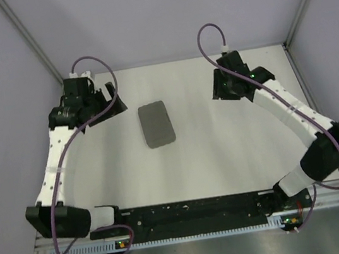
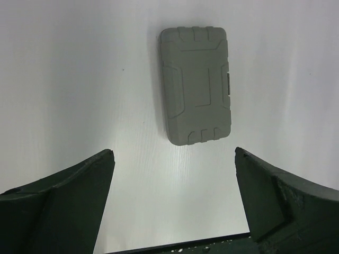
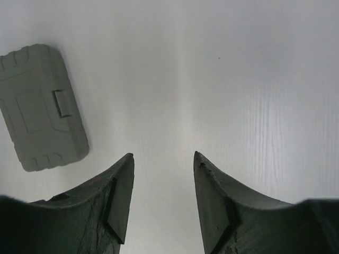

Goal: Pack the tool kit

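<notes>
Case, grey and flat with round corners, lies shut on the white table in the top view, about in the middle, between the two arms. Its long side runs from the near edge toward the far wall, and its far end leans a little to the left. The left gripper is just left of the case and a bit farther back, not touching it. The right gripper is well off to the right of the case. In the left wrist view, the case lies ahead of the left gripper, with bare table between them. Here it stands tall in the picture, long side going up and down, and a small latch sits on its right long edge. The two dark fingers are spread very wide with nothing between them. In the right wrist view, the case sits far to the left and is partly cut off by the picture edge. It is tilted, its top end leaning left, and the latch is on the long side that faces the middle of the picture. The right gripper has a smaller gap between its fingers, and only bare table shows in that gap, so it holds nothing.
</notes>
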Action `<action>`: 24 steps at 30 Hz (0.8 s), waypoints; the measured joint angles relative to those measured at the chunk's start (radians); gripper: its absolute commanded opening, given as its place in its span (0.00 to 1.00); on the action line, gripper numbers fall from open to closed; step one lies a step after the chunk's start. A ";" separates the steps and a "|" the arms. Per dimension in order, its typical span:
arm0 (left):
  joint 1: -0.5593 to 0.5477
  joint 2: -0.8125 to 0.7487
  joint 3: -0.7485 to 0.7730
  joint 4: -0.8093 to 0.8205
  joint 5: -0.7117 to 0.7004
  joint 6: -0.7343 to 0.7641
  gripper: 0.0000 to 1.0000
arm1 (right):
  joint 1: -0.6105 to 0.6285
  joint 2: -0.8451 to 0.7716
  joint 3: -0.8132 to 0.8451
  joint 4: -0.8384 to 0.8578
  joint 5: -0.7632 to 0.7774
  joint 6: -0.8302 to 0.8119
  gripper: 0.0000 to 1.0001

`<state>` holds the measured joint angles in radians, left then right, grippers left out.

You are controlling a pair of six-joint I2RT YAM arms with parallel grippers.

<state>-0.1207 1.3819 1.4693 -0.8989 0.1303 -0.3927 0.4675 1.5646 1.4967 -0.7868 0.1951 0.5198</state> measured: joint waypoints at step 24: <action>-0.002 -0.575 -0.098 -0.060 -0.256 0.143 0.99 | 0.002 -0.806 -0.215 -0.148 0.539 0.070 0.57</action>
<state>-0.1223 0.8074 1.3708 -0.9592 -0.1253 -0.2501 0.4690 0.7589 1.2819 -0.9348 0.7341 0.5900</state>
